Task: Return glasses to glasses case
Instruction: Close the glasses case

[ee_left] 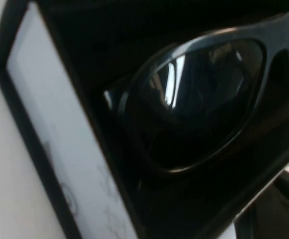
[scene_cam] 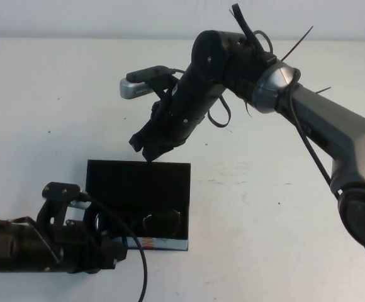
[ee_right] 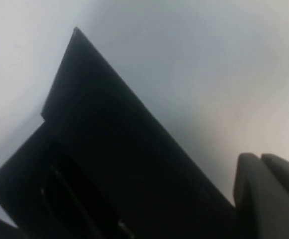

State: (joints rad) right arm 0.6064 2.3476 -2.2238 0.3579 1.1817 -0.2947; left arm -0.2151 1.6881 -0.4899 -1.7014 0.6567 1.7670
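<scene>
The glasses case (scene_cam: pixel 138 179) stands open near the table's front, its black flap lid upright and its patterned front edge (scene_cam: pixel 163 243) toward me. The dark glasses (scene_cam: pixel 160 221) lie inside it; the left wrist view shows one reflective lens (ee_left: pixel 204 99) close up within the black lining, beside the case's pale outer wall (ee_left: pixel 50 124). My left gripper (scene_cam: pixel 110 251) is low at the case's front left corner. My right gripper (scene_cam: pixel 146 152) is shut, its tips at the top edge of the lid, which also shows in the right wrist view (ee_right: pixel 109 149) beside the gripper (ee_right: pixel 261 167).
The white table (scene_cam: pixel 264 189) stretches to the right of and behind the case. My right arm (scene_cam: pixel 308 113) reaches in from the right, above the table's back half. Cables (scene_cam: pixel 141 258) hang by the left arm.
</scene>
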